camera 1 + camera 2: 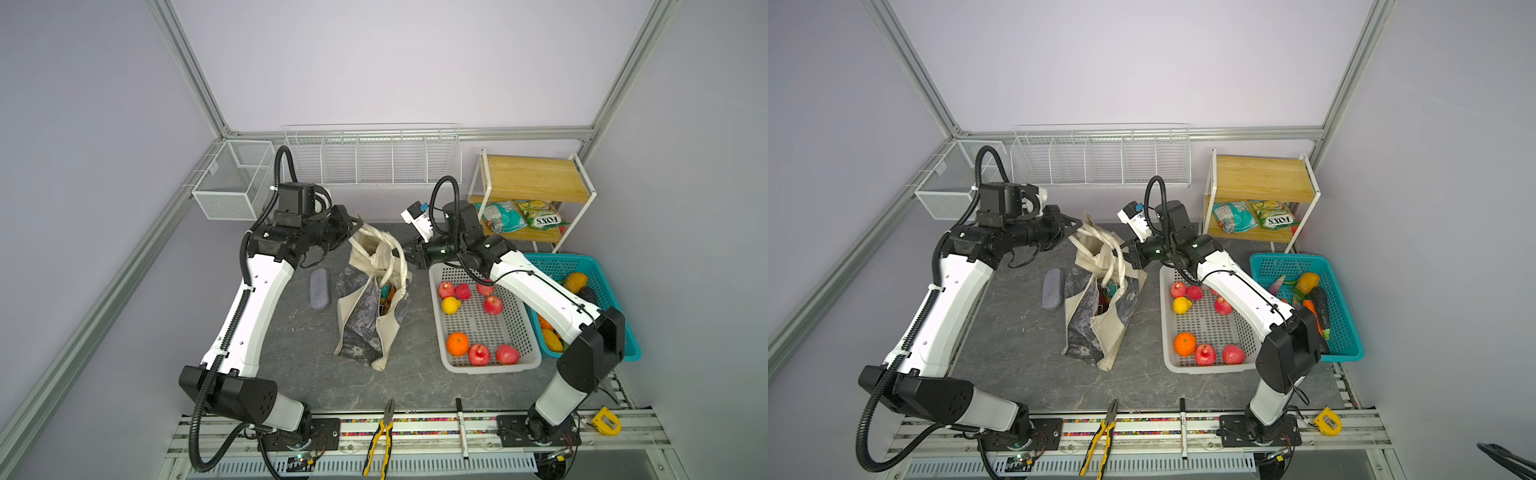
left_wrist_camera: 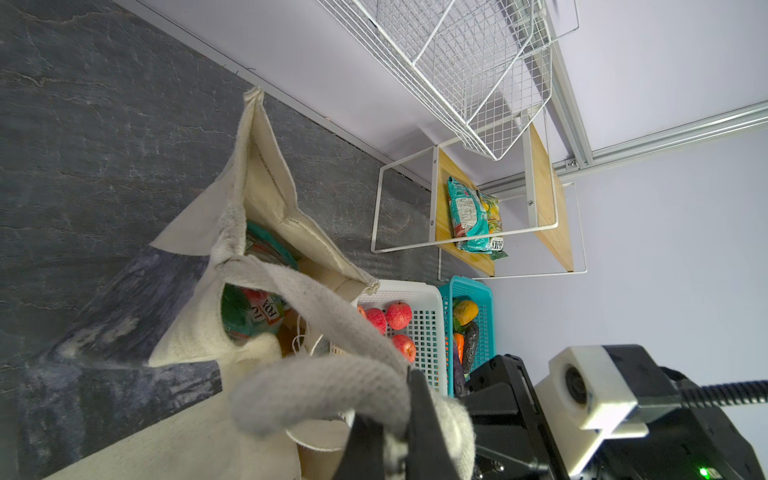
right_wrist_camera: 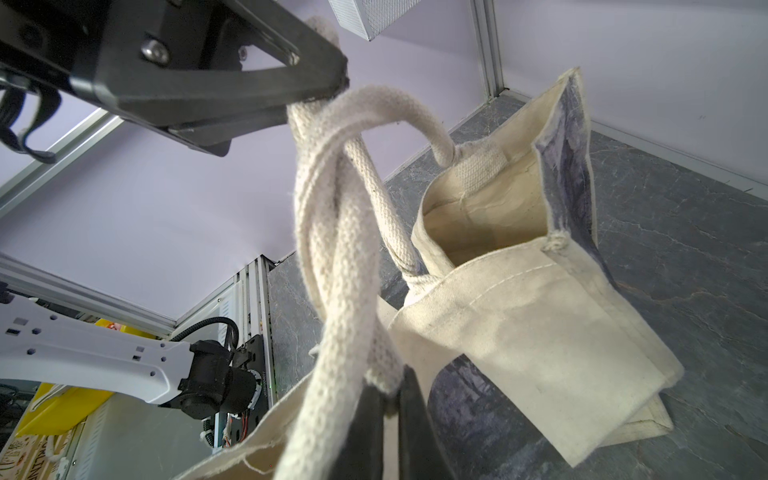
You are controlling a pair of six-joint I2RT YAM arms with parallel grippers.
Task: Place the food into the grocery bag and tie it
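While clamped on strap handles (image 3: 336,257), left tool (image 1: 355,227), right tool (image 1: 411,255); white basket (image 1: 490,368) just beside.

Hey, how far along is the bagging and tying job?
Done: snack packets sit inside the grocery bag. In hand: left gripper and right gripper each pinch the strap handles, which are wound round each other, loosely. Remaining: fruit in the white basket, vegetables in the teal basket and two packets on the shelf lie outside.

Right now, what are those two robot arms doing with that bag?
They are tying the grocery bag shut. The left gripper and the right gripper each pinch one of its strap handles, which cross over each other above the bag's mouth. A snack packet is already inside; fruit lies in the white basket.
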